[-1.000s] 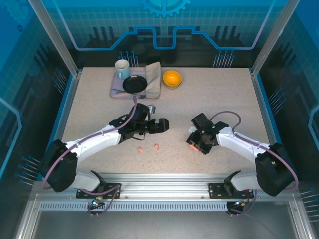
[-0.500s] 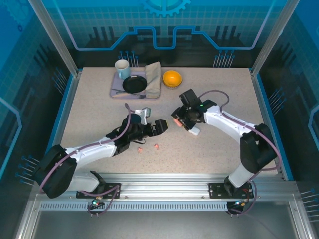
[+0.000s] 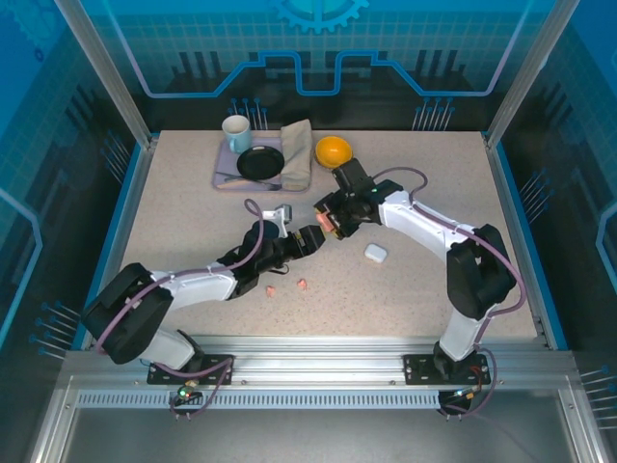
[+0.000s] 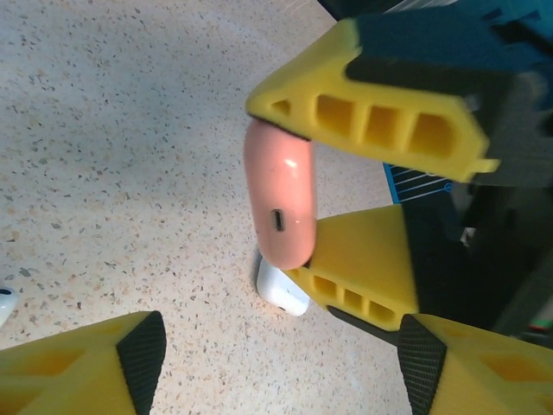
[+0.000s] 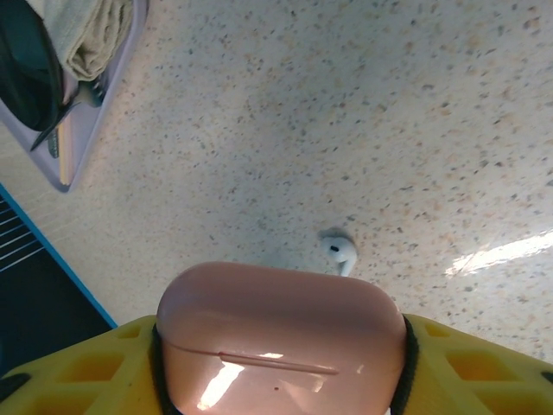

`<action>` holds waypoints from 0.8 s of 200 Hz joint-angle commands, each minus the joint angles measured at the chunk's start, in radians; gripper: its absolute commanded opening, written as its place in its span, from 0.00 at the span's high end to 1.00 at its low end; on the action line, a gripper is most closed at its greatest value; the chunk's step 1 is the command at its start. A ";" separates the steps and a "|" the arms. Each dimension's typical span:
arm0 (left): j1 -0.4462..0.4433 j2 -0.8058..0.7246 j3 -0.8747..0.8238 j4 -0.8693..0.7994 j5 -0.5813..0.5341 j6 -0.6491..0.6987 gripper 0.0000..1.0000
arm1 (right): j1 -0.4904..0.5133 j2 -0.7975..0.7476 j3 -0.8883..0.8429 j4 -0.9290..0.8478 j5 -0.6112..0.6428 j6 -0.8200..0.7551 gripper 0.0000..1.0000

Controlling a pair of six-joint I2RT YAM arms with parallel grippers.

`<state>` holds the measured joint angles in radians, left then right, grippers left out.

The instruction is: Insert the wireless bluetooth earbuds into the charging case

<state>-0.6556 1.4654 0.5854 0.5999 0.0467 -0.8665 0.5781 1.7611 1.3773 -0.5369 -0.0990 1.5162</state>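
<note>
top external: speckled table (image 3: 434, 188), blue enclosure (image 3: 405, 48)

Left gripper (image 3: 310, 237) facing right gripper (image 3: 327, 219) with pink case (image 4: 280, 199), white case (image 3: 376, 254) and 2 pink earbuds (image 3: 272, 290) nearby, right tabletop (image 3: 453, 193) bare

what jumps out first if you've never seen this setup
The closed salmon-pink case, clamped in the right gripper at mid-table, directly facing the open left gripper. Next come a white case lying on the speckled table beside the right arm, and two salmon-pink earbuds loose towards the front edge.
</note>
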 commanded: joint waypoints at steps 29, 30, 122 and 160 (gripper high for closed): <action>-0.007 0.061 0.081 0.065 -0.028 0.009 0.32 | 0.018 0.007 0.034 -0.005 -0.022 0.032 0.57; -0.008 0.063 0.082 0.065 -0.027 0.010 0.32 | 0.019 0.007 0.034 -0.005 -0.022 0.031 0.57; -0.007 0.117 0.140 0.040 -0.057 0.034 0.44 | 0.024 -0.014 0.019 -0.006 -0.024 0.029 0.57; -0.007 0.130 0.160 0.028 -0.069 0.045 0.52 | 0.025 -0.021 0.017 -0.003 -0.023 0.030 0.57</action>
<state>-0.6575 1.5822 0.7002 0.6247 0.0032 -0.8547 0.5903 1.7611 1.3888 -0.5369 -0.1127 1.5341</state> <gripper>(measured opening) 0.496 0.562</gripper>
